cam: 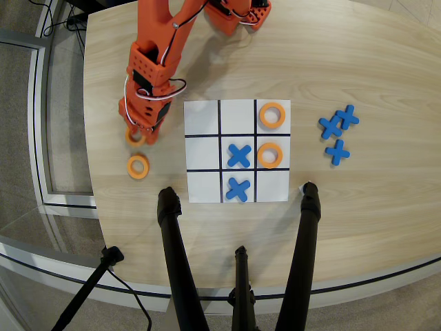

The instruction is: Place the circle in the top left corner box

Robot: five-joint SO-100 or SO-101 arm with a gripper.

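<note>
In the overhead view my orange gripper (pixel 140 135) stands left of the tic-tac-toe sheet (pixel 204 185), closing on one orange circle (pixel 130 136) that the fingers partly hide. A second orange circle (pixel 138 166) lies on the table just below it. The top left corner box (pixel 202 118) is a bare white cell, about a cell's width to the right of the gripper. Two more orange rings sit in the top right cell (pixel 273 115) and the middle right cell (pixel 269 155). Blue X pieces fill the centre cell (pixel 238 155) and the bottom middle cell (pixel 238 188).
Three loose blue X pieces (pixel 337 131) lie to the right of the sheet. Black tripod legs (pixel 172 241) rise over the table's near edge. The arm's base (pixel 238 15) sits at the far edge. The table's curved left edge (pixel 88 138) runs close to the gripper.
</note>
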